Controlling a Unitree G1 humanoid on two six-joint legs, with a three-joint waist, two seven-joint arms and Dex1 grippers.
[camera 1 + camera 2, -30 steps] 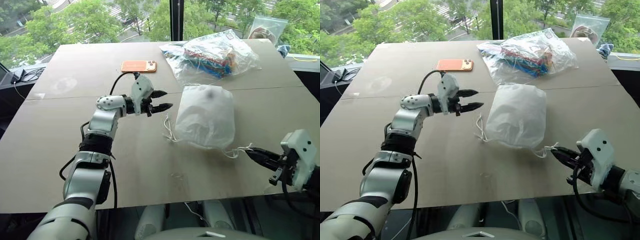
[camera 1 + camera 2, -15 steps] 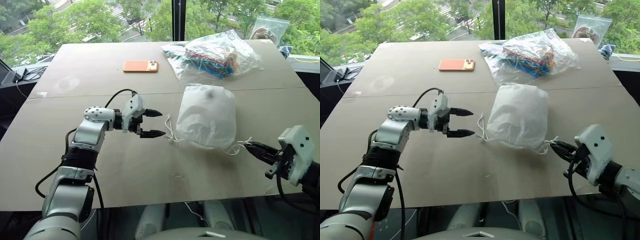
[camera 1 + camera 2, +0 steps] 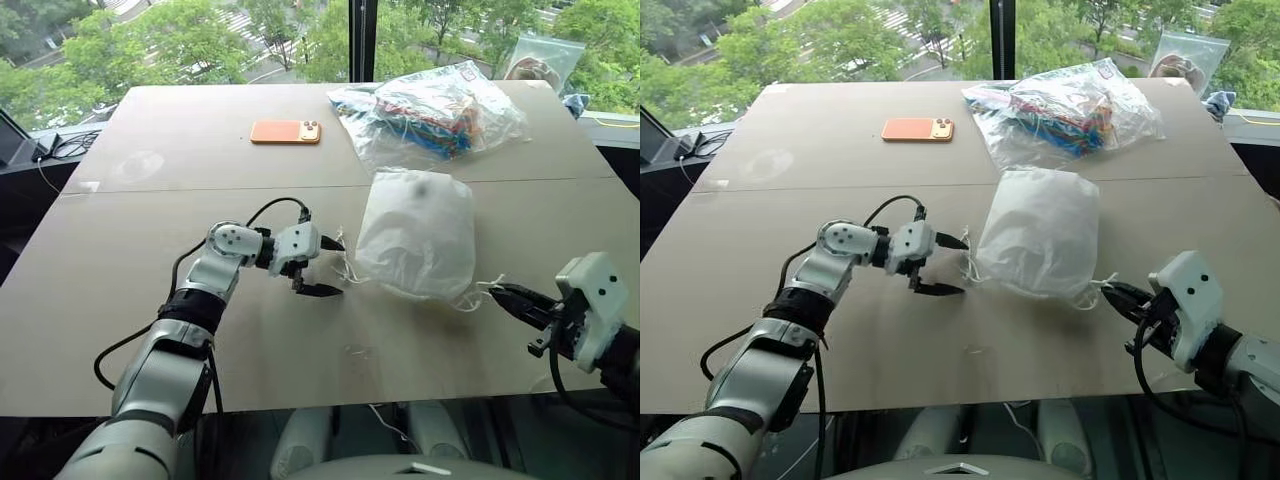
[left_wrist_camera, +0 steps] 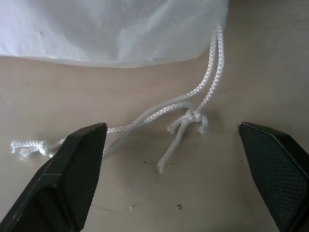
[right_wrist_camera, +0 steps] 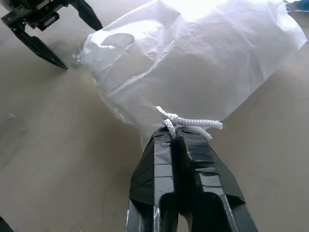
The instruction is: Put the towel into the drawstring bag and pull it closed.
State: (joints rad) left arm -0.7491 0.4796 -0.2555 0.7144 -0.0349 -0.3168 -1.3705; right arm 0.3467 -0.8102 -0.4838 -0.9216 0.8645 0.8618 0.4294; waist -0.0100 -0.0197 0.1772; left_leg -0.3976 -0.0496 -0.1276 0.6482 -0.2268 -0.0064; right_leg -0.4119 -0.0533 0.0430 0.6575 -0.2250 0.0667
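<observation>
- Right now, 1 drawstring bag (image 3: 415, 233) lies plump on the table (image 3: 150, 260), roughly centre and a little toward the robot's right; its white fabric is only faintly see-through, so I cannot make out the towel.
- 2 cord ends trail from the bag's mouth, 1 to each side: the left cord (image 4: 193, 104) runs as a doubled strand to a knot with frayed tails loose on the tabletop, and the right cord (image 5: 190, 122) is a knotted end at the bag's near right corner.
- 2 grippers are in play. The left gripper (image 3: 326, 267) hangs low over the table just beside the bag's left edge, fingers spread wide with nothing between them; in the left wrist view the knot of the left cord lies between the 2 black fingers (image 4: 72, 169), touching neither.
- The right gripper (image 5: 173, 137) is clamped tight on the right cord, the knot bunched just past its fingertips and the bag's gathered corner right behind it.
- 1 orange phone (image 3: 285, 131) lies flat, camera side up, farther back on the table, well apart from the bag.
- 1 clear plastic bag of colourful items (image 3: 430, 105) sits just behind the drawstring bag.
- 1 more clear bag (image 3: 540, 60) sits at the far right corner by the window.
- Between the left gripper and its cord the tabletop is bare.
</observation>
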